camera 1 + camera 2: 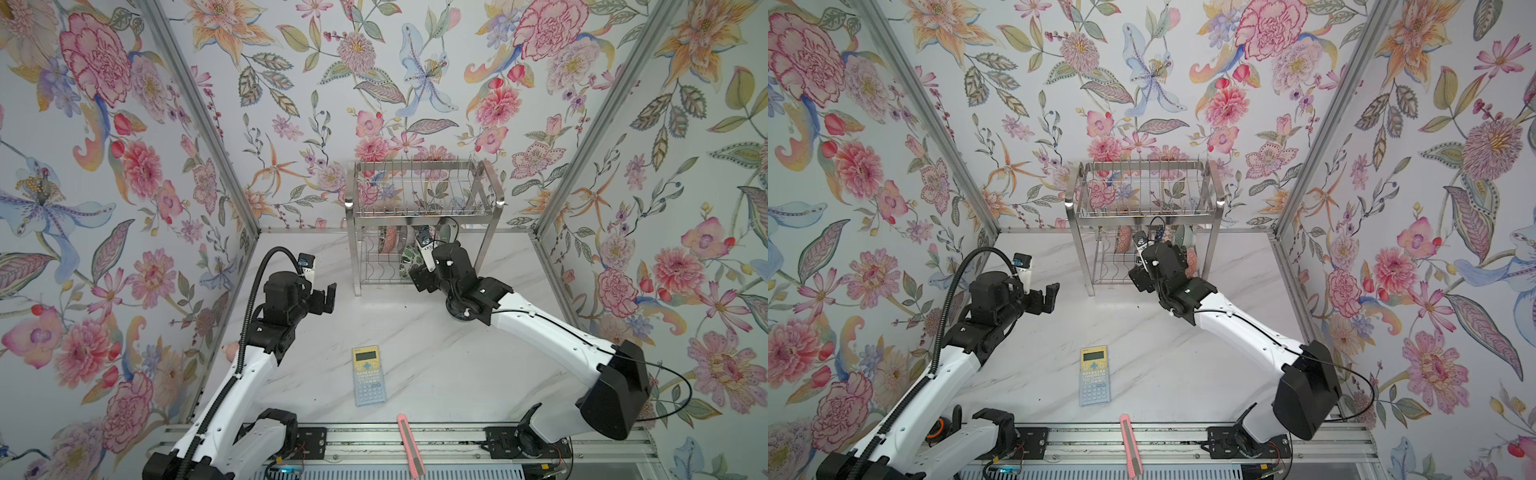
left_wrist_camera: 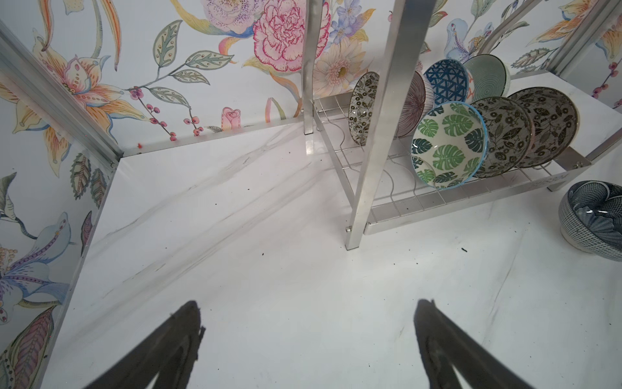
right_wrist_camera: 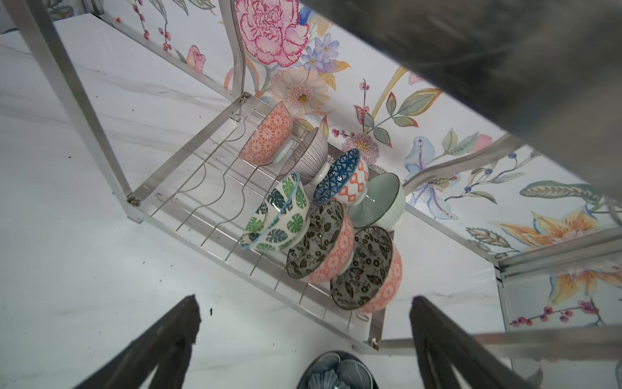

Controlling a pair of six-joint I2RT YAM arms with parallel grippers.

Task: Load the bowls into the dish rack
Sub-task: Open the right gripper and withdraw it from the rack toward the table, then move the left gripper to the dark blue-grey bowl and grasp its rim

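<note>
left hand [image 2: 308,303] open, empty over the bench [image 2: 269,252], right hand [image 3: 304,299] open, empty at the dish rack [image 1: 424,212], seven bowls [image 3: 316,242] on edge in its lower tier, dark blue bowl [image 2: 592,222] on bench beside it

Leaf bowl [image 2: 447,144] showed green, teal leaves on white, blue rim. Triangle bowl [image 2: 446,80] was blue mosaic. Celadon bowl [image 2: 488,77] was pale green. Floral bowl [image 3: 361,266] was black-white inside, pinkish-orange outside. Loose bowl [image 2: 592,219] was dark blue, dotted. Dish rack [image 1: 424,219] was silver, counter [image 1: 436,332] white marble, calculator [image 1: 369,376] yellow-blue, knife [image 1: 409,444] pink.
</note>
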